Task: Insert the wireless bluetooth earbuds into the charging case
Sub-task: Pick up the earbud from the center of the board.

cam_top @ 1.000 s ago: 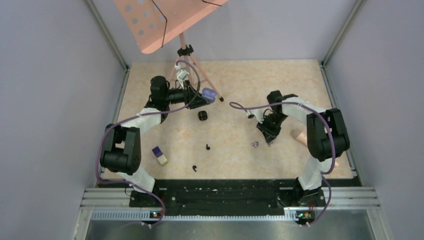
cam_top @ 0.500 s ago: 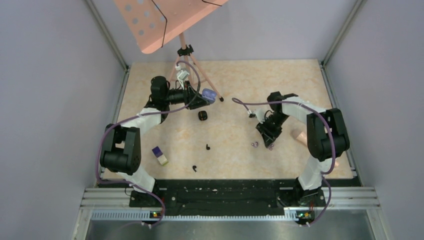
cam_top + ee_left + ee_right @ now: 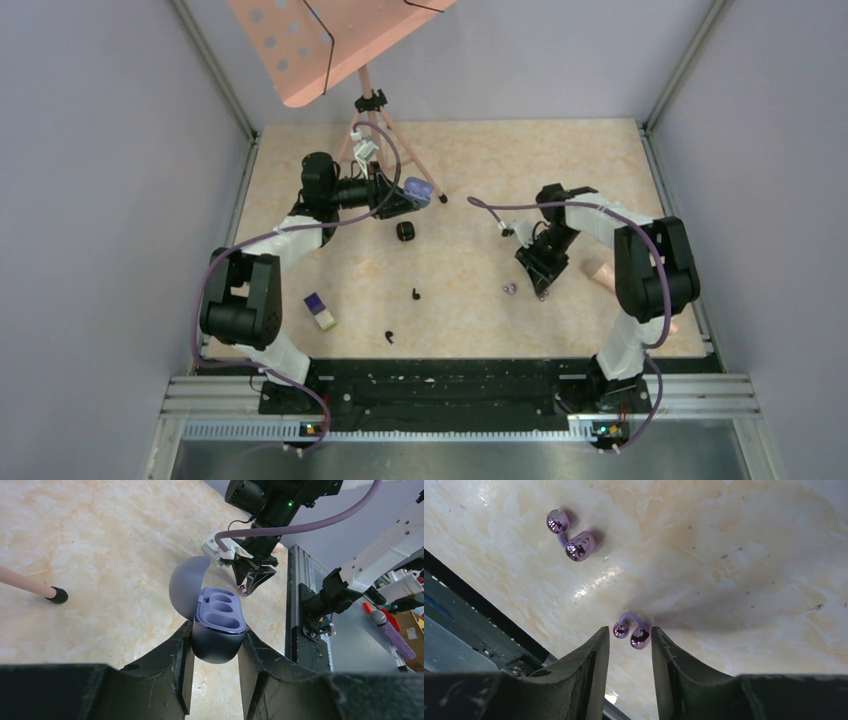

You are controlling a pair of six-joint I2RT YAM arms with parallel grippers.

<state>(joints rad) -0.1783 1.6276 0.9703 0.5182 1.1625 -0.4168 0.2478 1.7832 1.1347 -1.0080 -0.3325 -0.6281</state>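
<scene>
Half spreading the right gripper (image 3: 628, 632) around one purple earbud (image 3: 633, 631) lying on the desk (image 3: 734, 555), not squeezing it; leaving the other purple earbud (image 3: 570, 535) near; pinching the open charging case (image 3: 220, 612) in the left gripper (image 3: 216, 632), lid swung back.

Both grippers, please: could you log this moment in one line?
left gripper: shut on charging case, lid open | right gripper: open astride purple earbud

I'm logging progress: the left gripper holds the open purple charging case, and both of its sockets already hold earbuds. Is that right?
Not quite. The left gripper does hold the open purple charging case, jaws closed on its sides, but both of its sockets are empty, with no earbuds in them. The left wrist view shows this.
</scene>
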